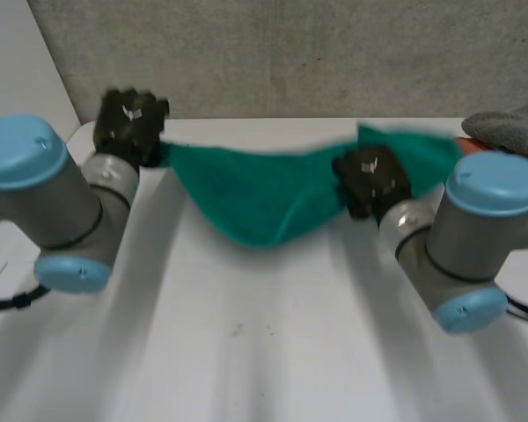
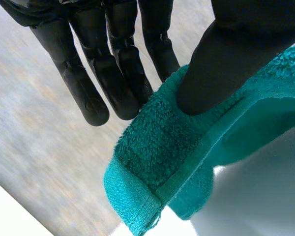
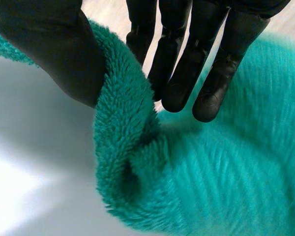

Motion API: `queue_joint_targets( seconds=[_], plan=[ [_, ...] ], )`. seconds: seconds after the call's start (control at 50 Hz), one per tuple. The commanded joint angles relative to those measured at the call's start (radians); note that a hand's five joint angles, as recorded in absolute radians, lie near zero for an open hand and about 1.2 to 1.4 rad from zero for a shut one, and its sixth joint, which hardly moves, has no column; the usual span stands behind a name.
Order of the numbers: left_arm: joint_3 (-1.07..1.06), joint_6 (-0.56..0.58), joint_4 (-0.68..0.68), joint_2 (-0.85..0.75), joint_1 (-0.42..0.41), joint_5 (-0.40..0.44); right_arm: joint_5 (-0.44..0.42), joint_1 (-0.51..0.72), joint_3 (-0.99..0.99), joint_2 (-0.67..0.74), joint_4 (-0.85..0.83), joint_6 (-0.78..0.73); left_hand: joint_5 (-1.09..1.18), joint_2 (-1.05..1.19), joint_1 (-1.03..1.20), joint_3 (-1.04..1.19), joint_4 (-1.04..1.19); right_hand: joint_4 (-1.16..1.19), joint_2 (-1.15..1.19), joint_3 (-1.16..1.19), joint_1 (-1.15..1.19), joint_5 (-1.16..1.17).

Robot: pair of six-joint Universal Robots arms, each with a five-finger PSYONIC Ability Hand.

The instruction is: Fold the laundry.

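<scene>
A green towel (image 1: 255,193) hangs in a sag between my two hands above the white table (image 1: 264,343). My left hand (image 1: 130,119) holds its left end. In the left wrist view the thumb (image 2: 221,64) presses a hemmed corner of the towel (image 2: 162,162) against the straight fingers (image 2: 113,73). My right hand (image 1: 374,180) grips the towel's upper edge toward its right end, with more cloth trailing behind it. In the right wrist view the thumb (image 3: 59,49) and fingers (image 3: 187,64) pinch a fold of the fluffy towel (image 3: 137,147).
A grey cloth (image 1: 515,127) lies at the far right edge of the table, with something orange beside it. A grey wall stands behind the table. My two arms reach in from both sides.
</scene>
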Motion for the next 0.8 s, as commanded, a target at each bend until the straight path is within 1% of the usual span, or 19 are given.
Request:
queue_joint_targets(
  seconds=[0.02, 0.08, 0.16, 0.18, 0.2, 0.26, 0.34, 0.38, 0.42, 0.44, 0.5, 0.52, 0.68, 0.8],
  plan=[
    [-0.075, -0.010, -0.003, -0.010, 0.003, -0.001, 0.000, -0.006, 0.071, 0.003, 0.154, -0.001, 0.234, 0.198, 0.259, 0.201, 0.193, -0.059, -0.045, -0.050, 0.161, -0.034],
    [-0.092, -0.013, -0.004, -0.003, 0.003, 0.000, 0.000, -0.012, 0.065, -0.017, 0.221, -0.001, 0.234, 0.198, 0.259, 0.201, 0.193, -0.376, -0.362, -0.367, -0.156, -0.351],
    [-0.121, -0.015, -0.004, 0.015, 0.006, 0.002, -0.006, -0.027, 0.047, -0.092, 0.284, 0.001, 0.234, 0.198, 0.259, 0.201, 0.193, -0.679, -0.665, -0.670, -0.459, -0.653],
    [-0.130, -0.015, -0.004, 0.023, 0.006, 0.002, -0.009, -0.030, 0.027, -0.130, 0.315, -0.002, 0.234, 0.198, 0.259, 0.201, 0.193, -0.761, -0.747, -0.752, -0.541, -0.736],
    [-0.135, -0.015, -0.004, 0.029, 0.006, 0.002, -0.011, -0.032, 0.010, -0.141, 0.330, -0.004, 0.234, 0.198, 0.259, 0.201, 0.193, -0.779, -0.765, -0.770, -0.559, -0.754],
    [-0.163, -0.015, -0.004, 0.055, 0.010, 0.002, -0.017, -0.033, -0.053, -0.153, 0.401, -0.024, 0.234, 0.198, 0.259, 0.201, 0.193, -0.814, -0.800, -0.806, -0.594, -0.789],
    [-0.193, -0.013, -0.004, 0.072, 0.010, 0.003, -0.052, -0.047, -0.166, -0.121, 0.506, -0.094, 0.234, 0.198, 0.259, 0.201, 0.193, -0.823, -0.809, -0.814, -0.603, -0.798],
    [-0.207, -0.013, -0.004, 0.079, 0.010, 0.005, -0.069, -0.056, -0.242, -0.075, 0.548, -0.140, 0.234, 0.198, 0.259, 0.201, 0.193, -0.809, -0.794, -0.800, -0.589, -0.783],
    [-0.215, -0.012, -0.004, 0.084, 0.009, 0.009, -0.067, -0.061, -0.297, -0.037, 0.576, -0.166, 0.234, 0.198, 0.259, 0.201, 0.193, -0.800, -0.786, -0.791, -0.580, -0.775],
    [-0.219, -0.012, -0.004, 0.086, 0.009, 0.014, -0.063, -0.068, -0.352, 0.004, 0.598, -0.188, 0.234, 0.198, 0.259, 0.201, 0.193, -0.791, -0.777, -0.782, -0.571, -0.766],
    [-0.229, -0.013, -0.003, 0.096, 0.009, 0.026, -0.061, -0.079, -0.427, 0.070, 0.631, -0.203, 0.234, 0.198, 0.259, 0.201, 0.193, -0.768, -0.753, -0.759, -0.548, -0.742],
    [-0.230, -0.013, -0.003, 0.098, 0.009, 0.029, -0.063, -0.093, -0.468, 0.113, 0.645, -0.211, 0.234, 0.198, 0.259, 0.201, 0.193, -0.762, -0.748, -0.753, -0.542, -0.736],
    [-0.232, -0.013, -0.003, 0.098, 0.012, 0.040, -0.067, -0.125, -0.614, 0.306, 0.655, -0.235, 0.234, 0.198, 0.259, 0.201, 0.193, -0.741, -0.727, -0.732, -0.521, -0.716],
    [-0.232, -0.013, -0.003, 0.098, 0.012, 0.040, -0.073, -0.145, -0.671, 0.397, 0.654, -0.295, 0.234, 0.198, 0.259, 0.201, 0.193, -0.703, -0.689, -0.694, -0.483, -0.678]
  ],
)
